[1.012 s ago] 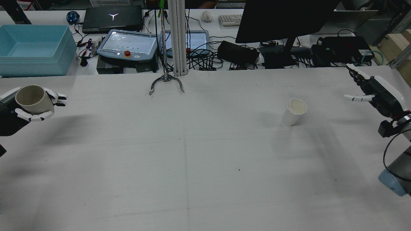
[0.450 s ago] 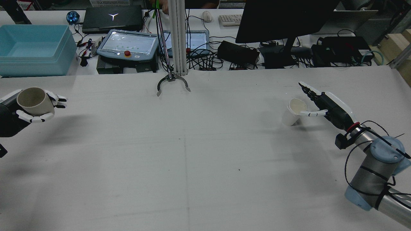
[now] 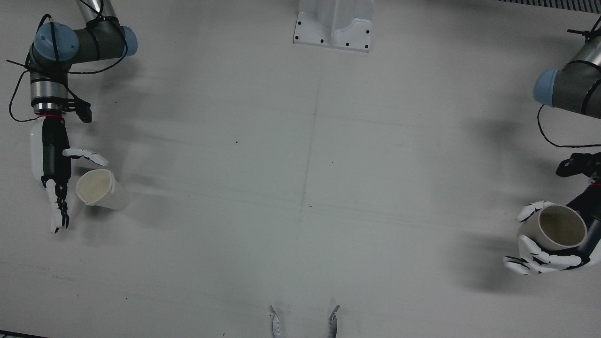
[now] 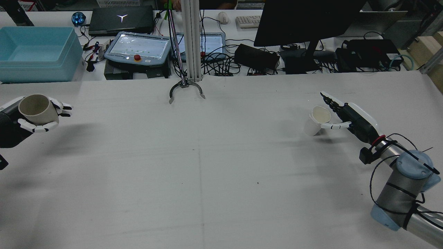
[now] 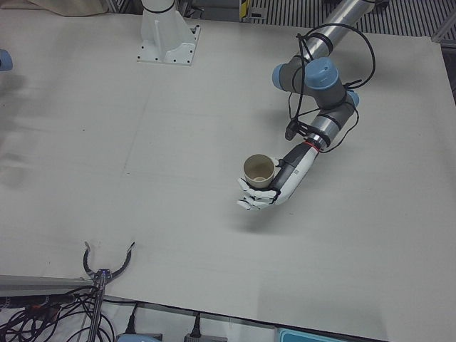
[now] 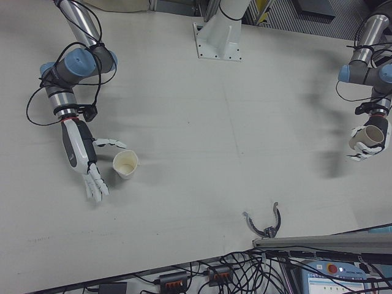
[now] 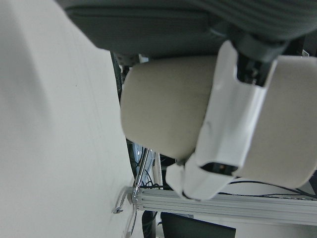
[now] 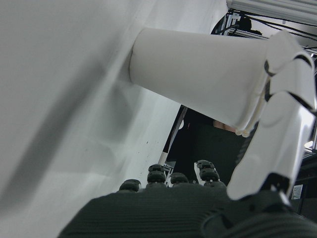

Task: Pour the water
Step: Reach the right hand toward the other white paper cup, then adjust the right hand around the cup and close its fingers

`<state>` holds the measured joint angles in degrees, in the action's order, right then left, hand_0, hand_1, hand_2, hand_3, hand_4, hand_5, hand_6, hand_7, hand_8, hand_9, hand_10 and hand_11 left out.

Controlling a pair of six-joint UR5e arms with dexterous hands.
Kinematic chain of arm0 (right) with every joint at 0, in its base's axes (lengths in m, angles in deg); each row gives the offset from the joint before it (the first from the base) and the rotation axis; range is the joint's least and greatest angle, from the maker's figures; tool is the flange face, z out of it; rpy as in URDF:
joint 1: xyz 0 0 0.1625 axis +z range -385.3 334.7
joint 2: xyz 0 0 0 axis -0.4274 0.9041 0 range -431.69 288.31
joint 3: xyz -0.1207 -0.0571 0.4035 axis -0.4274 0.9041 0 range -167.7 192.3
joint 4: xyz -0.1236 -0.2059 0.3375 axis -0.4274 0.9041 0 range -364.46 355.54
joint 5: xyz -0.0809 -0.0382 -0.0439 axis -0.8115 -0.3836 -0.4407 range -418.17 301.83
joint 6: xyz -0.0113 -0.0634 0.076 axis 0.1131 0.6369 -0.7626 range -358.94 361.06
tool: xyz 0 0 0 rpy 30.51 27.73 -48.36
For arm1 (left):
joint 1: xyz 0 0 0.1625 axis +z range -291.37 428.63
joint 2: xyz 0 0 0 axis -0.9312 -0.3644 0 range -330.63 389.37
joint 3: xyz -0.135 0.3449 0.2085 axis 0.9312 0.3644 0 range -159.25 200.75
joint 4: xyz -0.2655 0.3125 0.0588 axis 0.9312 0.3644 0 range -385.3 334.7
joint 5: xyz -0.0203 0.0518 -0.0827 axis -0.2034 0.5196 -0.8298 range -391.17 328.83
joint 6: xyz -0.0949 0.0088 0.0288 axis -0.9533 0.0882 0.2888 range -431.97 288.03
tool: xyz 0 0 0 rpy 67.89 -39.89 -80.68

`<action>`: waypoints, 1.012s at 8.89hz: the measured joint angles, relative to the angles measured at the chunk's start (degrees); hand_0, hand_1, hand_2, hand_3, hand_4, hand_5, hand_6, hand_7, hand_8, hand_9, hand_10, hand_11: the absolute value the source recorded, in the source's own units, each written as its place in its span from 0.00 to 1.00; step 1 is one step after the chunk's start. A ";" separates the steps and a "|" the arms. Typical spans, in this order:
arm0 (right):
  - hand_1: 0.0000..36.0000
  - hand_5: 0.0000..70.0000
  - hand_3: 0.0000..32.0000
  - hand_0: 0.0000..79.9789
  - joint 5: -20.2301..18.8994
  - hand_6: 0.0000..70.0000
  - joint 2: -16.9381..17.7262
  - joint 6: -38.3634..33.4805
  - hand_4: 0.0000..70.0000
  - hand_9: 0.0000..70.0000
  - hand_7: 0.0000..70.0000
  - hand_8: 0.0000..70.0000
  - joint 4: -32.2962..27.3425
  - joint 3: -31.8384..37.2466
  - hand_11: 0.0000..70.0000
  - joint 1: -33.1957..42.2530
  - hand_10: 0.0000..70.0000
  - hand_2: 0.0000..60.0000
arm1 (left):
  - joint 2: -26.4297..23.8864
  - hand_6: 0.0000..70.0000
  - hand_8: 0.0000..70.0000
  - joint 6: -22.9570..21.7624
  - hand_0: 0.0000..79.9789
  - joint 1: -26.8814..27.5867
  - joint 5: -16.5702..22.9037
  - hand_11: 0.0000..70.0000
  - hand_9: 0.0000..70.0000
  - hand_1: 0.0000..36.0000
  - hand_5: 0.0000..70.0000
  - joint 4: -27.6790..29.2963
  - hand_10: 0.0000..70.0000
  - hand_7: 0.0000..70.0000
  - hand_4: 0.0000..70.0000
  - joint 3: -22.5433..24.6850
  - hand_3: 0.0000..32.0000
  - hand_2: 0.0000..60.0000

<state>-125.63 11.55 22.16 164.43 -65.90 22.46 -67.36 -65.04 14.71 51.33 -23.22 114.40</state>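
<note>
The left hand is curling its fingers around a tan cup, holding it upright above the table near the table's left edge. The right hand is lying flat-fingered and empty, its thumb spread, cradling but not gripping a white cup that is standing near the right edge. Wide bare tabletop is stretching between the two arms.
</note>
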 measured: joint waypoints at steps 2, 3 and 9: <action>0.57 0.11 0.00 0.62 0.82 0.13 0.01 -2.71 0.00 0.04 0.01 0.06 -0.69 -1.98 0.00 0.02 0.00 0.36 | -0.03 0.75 0.37 -0.05 1.00 -0.03 0.02 0.47 0.44 1.00 1.00 -0.16 0.29 0.94 1.00 0.02 0.00 1.00; 0.56 0.11 0.00 0.61 1.33 0.13 0.18 -3.05 0.00 0.04 0.00 0.06 -0.61 -2.97 0.00 0.07 0.00 0.35 | -0.01 0.74 0.36 -0.07 1.00 -0.08 0.02 0.47 0.44 1.00 1.00 -0.20 0.29 0.93 1.00 -0.05 0.00 1.00; 0.50 0.08 0.00 0.59 14.60 0.00 3.50 -0.10 0.00 0.04 0.00 0.05 -3.07 -3.02 0.00 0.23 0.00 0.30 | 0.67 0.73 0.36 -0.22 1.00 -0.14 -0.09 0.46 0.43 1.00 1.00 -0.47 0.28 0.91 1.00 0.38 0.00 1.00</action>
<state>-111.03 15.04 22.06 161.36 -68.93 22.69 -66.69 -65.25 14.58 51.24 -23.68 114.78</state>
